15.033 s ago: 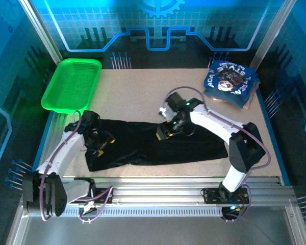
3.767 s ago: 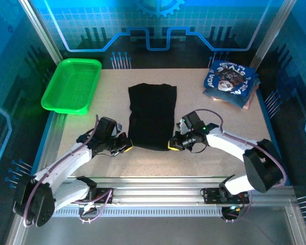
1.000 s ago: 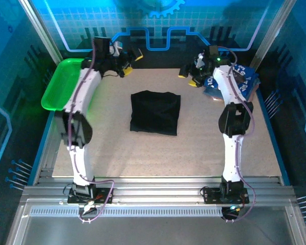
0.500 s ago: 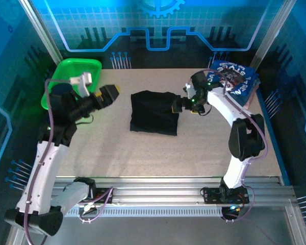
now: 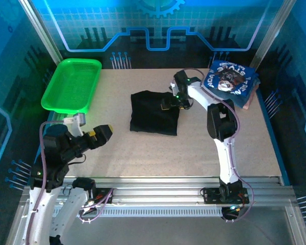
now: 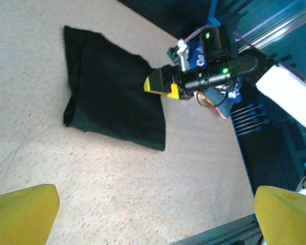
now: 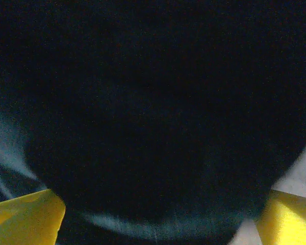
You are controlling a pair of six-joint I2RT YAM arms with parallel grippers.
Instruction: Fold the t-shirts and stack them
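Tan tabletop [image 5: 143, 158] below: my right gripper [image 5: 167, 106], jaws spread, meets the folded black t-shirt [image 5: 153, 113] at its right edge, mid-frame. I should pinch every layer before lifting toward the blue t-shirts [image 5: 229, 81], upper right. Lower left, my left gripper [image 5: 103, 134] hangs open.

We see white lettering arching around the dark print on the top folded blue t-shirt [image 5: 229, 79] at the upper right of the overhead view, but we cannot make out its words.
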